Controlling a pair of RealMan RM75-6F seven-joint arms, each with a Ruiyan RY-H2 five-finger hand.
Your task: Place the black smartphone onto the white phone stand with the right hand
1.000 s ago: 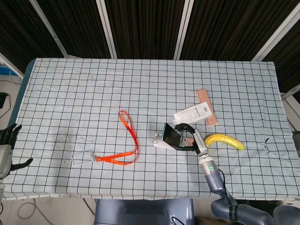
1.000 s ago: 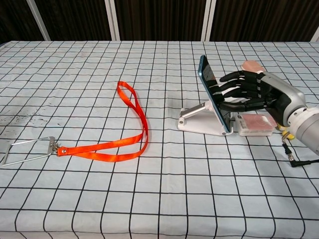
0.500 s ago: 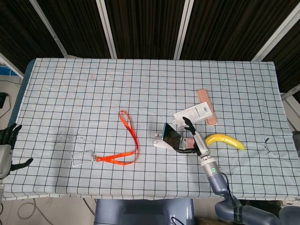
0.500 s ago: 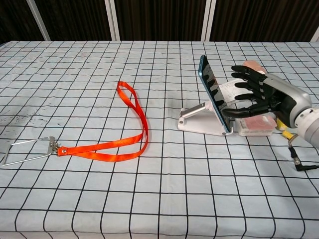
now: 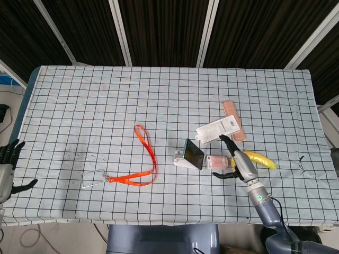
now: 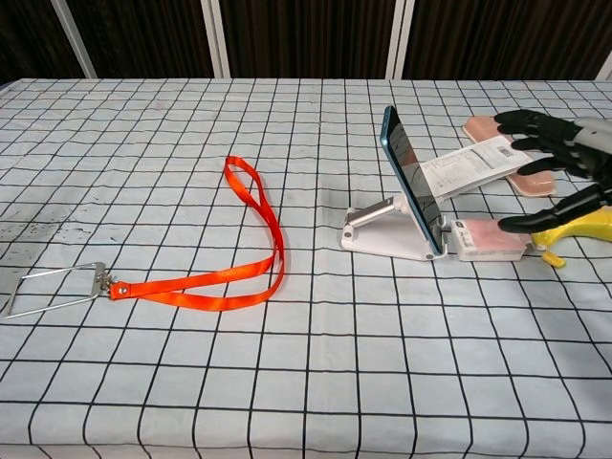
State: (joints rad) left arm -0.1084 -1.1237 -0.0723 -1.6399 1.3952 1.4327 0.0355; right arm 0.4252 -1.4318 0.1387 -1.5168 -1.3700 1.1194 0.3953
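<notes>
Checked surface (image 5: 79,106), centre-right: black smartphone (image 6: 409,182) leans on white phone stand (image 6: 382,229); right hand (image 6: 564,182), fingers spread and empty, should clear away.

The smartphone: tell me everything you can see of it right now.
The black smartphone is a thin slab with a dark glossy face and a teal-blue edge. It leans tilted back on the white phone stand, its lower edge sitting in the stand's lip near a small pink packet. Nothing grips it: the right hand is off to the side, fingers spread, clear of it.
</notes>
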